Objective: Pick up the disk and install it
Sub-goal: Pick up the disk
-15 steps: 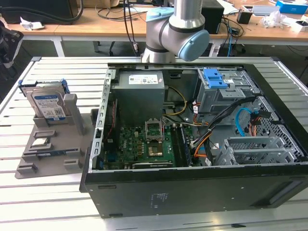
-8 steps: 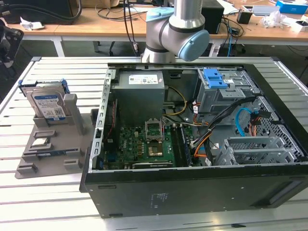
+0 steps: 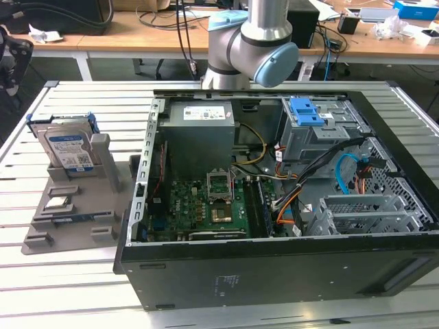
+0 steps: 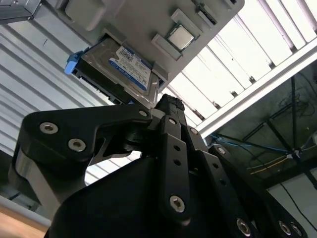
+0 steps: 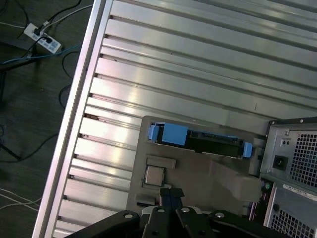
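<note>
The slatted metal table [image 3: 68, 291] bears a grey stand [image 3: 81, 197] and a computer case [image 3: 274, 277] (side open).

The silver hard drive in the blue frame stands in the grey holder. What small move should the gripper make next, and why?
Probably open the black gripper first: it looks shut and empty, apart from the silver hard drive in its blue plastic frame, which stands on edge in the grey plastic holder.

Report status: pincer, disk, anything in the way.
Black pincer shut, empty. Silver hard drive in blue plastic carrier frame stands on edge in grey plastic fixture, untouched. Nothing between them.
</note>
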Available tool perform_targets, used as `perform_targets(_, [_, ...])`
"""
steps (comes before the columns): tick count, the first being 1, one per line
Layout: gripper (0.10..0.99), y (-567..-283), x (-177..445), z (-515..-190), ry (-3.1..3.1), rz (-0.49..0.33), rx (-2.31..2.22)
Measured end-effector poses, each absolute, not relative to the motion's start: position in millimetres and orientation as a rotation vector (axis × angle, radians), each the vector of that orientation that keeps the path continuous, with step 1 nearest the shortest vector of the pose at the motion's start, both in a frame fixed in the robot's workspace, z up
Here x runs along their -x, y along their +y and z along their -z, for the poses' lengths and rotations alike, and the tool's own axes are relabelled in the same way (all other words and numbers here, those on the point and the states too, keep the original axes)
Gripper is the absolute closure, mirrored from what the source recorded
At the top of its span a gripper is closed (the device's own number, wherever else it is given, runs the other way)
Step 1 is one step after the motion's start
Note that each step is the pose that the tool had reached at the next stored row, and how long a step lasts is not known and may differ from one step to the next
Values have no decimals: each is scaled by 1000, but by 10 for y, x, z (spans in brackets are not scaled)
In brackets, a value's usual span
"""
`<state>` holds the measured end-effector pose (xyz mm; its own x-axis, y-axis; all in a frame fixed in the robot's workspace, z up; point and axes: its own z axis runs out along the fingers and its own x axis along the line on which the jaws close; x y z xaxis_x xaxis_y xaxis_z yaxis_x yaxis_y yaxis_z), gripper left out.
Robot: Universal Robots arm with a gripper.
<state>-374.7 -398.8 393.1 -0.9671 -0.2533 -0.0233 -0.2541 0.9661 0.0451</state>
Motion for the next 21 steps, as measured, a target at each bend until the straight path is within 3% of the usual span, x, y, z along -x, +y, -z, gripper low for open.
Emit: perform_targets(21, [980, -3989, 3747, -3931, 3036, -77, 756])
